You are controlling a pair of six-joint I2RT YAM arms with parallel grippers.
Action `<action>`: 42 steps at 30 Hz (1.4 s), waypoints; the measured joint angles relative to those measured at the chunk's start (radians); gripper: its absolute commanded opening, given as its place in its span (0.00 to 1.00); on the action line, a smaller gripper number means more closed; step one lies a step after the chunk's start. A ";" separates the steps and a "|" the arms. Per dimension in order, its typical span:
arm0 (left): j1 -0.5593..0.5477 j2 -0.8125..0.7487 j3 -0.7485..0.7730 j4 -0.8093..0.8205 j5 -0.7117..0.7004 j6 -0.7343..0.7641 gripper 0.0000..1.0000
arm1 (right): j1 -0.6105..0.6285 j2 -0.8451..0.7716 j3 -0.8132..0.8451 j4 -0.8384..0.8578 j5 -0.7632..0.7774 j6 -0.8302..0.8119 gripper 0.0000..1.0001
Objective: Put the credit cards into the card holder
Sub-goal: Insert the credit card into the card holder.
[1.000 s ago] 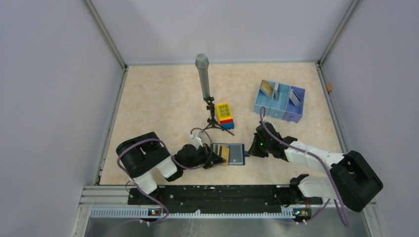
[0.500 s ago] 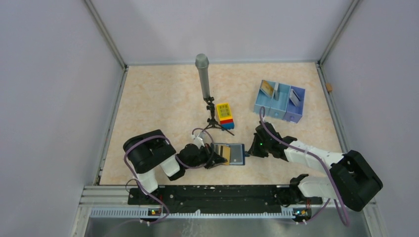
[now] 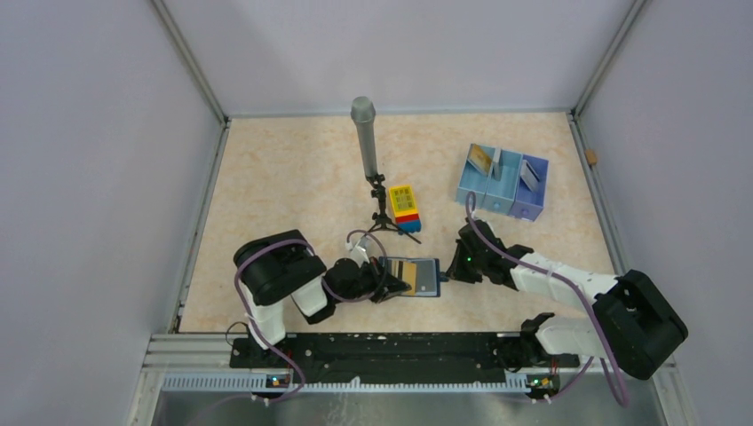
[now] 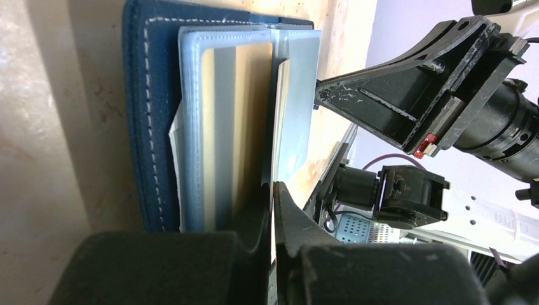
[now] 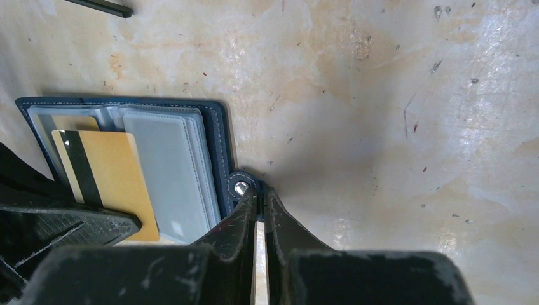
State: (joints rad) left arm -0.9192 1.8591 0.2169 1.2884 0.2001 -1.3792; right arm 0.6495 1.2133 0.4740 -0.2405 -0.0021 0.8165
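My left arm point(image 3: 280, 271) has swung right since a second ago, nudging the card point(image 5: 108, 175) further over the holder point(image 5: 219, 143). The left gripper point(image 4: 273, 210) is clamped on the card's near end. The card's long axis runs straight out from the fingers, along the pockets point(image 5: 168, 165) (not in one yet, I'd say). The right gripper point(image 5: 257, 203) is pinched on the snap tab point(image 5: 241, 188), pinning the holder flat.

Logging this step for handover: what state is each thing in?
card holder: open, flat on the table
gold card: gripped at one end, lying across the holder's sleeves
left claw: shut on the gold card
right claw: shut on the card holder's snap tab
tray: upright, cards standing in its compartments
microphone: upright on its tripod
toy brick: standing on the table
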 measured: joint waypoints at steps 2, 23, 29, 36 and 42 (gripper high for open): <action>0.000 0.006 0.000 0.009 -0.005 -0.006 0.00 | 0.003 0.000 0.002 -0.002 0.005 0.000 0.01; -0.020 0.037 0.035 0.009 -0.039 -0.011 0.00 | 0.016 -0.002 0.005 -0.010 0.025 0.007 0.00; -0.023 0.037 0.056 -0.014 -0.041 -0.011 0.00 | 0.016 -0.009 0.005 -0.017 0.045 0.007 0.00; -0.040 0.028 0.056 -0.025 -0.076 -0.009 0.00 | 0.016 -0.012 0.005 -0.019 0.050 0.007 0.00; -0.048 0.028 0.059 -0.025 -0.091 -0.005 0.00 | 0.016 -0.013 0.005 -0.021 0.054 0.007 0.00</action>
State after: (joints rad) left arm -0.9672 1.8874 0.2760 1.2633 0.1093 -1.3842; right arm 0.6651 1.1999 0.4789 -0.2619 0.0521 0.8234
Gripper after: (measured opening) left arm 0.001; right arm 0.013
